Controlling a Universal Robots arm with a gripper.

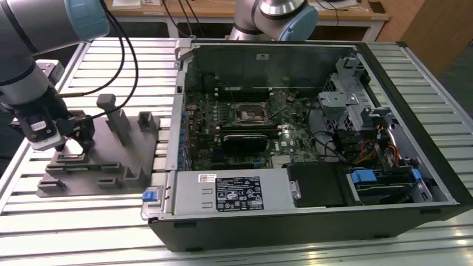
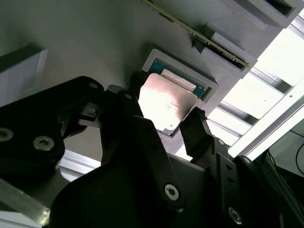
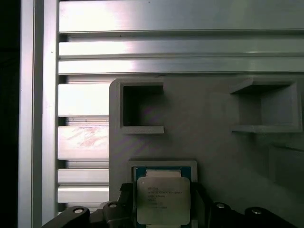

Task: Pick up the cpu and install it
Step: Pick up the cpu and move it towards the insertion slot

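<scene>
Grey fixture (image 1: 148,151) at the exterior view's left holds the cpu (image 3: 163,199) seated in a recess. The gripper (image 1: 76,148) hangs over it, jaws spread to either side of the chip without clasping it. Well to the right lies the open computer case (image 1: 425,119).

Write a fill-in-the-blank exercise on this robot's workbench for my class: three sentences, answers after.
1. The cpu lies in a recess of the ___ fixture.
2. The tool hangs over that fixture, on the exterior view's ___ of the computer case.
3. The case lies with its side ___, the motherboard showing.
Missing words: grey; left; open.
</scene>
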